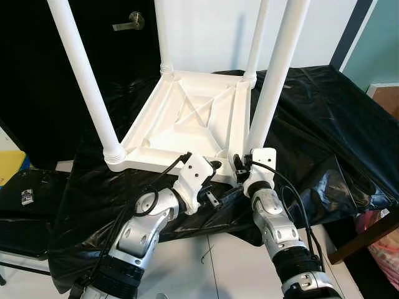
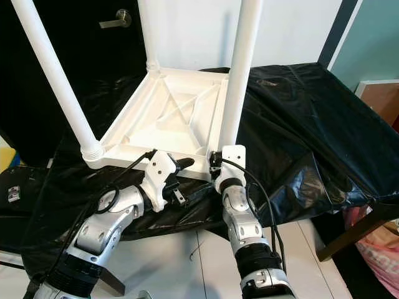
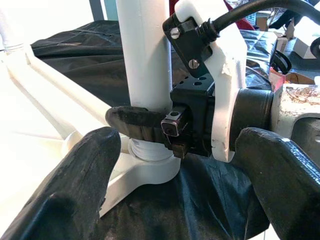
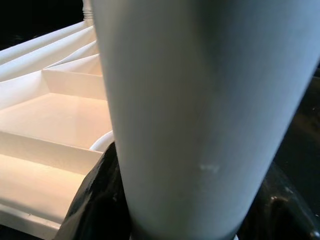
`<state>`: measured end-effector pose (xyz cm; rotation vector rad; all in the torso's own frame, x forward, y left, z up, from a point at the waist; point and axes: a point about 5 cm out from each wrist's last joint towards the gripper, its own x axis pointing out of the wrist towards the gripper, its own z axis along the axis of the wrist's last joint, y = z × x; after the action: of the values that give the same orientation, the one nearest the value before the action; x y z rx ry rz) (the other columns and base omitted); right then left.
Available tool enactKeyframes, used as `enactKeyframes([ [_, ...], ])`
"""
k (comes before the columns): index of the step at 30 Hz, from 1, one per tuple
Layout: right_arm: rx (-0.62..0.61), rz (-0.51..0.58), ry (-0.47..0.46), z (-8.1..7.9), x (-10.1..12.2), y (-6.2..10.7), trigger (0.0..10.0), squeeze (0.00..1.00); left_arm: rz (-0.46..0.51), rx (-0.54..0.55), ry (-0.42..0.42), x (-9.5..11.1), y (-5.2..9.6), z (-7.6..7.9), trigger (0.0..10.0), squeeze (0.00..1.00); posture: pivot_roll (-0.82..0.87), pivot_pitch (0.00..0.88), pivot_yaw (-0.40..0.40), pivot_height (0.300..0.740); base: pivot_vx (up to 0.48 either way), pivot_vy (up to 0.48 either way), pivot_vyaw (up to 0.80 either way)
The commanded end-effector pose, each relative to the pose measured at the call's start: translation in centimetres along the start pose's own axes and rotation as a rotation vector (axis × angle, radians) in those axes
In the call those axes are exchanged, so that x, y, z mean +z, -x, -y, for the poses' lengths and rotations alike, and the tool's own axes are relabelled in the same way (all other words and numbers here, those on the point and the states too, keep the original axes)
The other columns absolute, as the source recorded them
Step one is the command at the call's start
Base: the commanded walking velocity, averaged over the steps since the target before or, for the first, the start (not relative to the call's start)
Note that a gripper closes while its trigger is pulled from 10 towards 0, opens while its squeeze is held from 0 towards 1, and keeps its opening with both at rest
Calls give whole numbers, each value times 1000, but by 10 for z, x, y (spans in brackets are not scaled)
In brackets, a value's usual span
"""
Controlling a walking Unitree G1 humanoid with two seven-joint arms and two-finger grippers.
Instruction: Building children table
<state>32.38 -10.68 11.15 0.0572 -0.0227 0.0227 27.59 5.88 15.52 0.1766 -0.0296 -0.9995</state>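
A white children's table (image 1: pixel 187 118) lies upside down on a black-covered surface, all its legs pointing up. My right gripper (image 1: pixel 248 156) is shut on the near right leg (image 1: pixel 274 81) just above its screw joint; in the right wrist view this leg (image 4: pixel 200 110) stands between the black fingers (image 4: pixel 95 200). My left gripper (image 1: pixel 218 182) hangs open by the tabletop's front edge, just left of the right gripper and apart from the leg. Between its fingers (image 3: pixel 65 190) in the left wrist view I see the right gripper's finger (image 3: pixel 140 125) wrapped around the leg (image 3: pixel 145 55).
A black plastic sheet (image 1: pixel 324 124) drapes over the work table and hangs off its front edge. A dark door with a lever handle (image 1: pixel 129 23) is behind on the left. A black case (image 1: pixel 25 193) sits low left; a wooden table leg (image 1: pixel 361 240) stands low right.
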Motion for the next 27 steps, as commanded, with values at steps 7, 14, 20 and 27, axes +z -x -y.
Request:
enactKeyframes([
  [7, 7, 10, -10, 5, 3, 0, 10000, 1000, 13, 30, -6, 2, -2, -2, 10000, 0, -9, 0, -20, 740, 0, 0, 0],
  [14, 242, 67, 8, 17, 16, -2, 10000, 1000, 17, 24, -6, 2, -4, -1, 10000, 0, -22, 0, -20, 740, 0, 0, 0],
  [20, 384, 51, 53, 27, 17, -3, 10000, 1000, 18, 26, -5, 2, -5, -2, 10000, 0, -25, 0, -21, 740, 0, 0, 0],
  [27, 575, 15, 117, 35, 19, -11, 10000, 0, 25, 24, -9, 4, -6, -2, 10000, 0, -24, 0, -20, 740, 0, 0, 0],
])
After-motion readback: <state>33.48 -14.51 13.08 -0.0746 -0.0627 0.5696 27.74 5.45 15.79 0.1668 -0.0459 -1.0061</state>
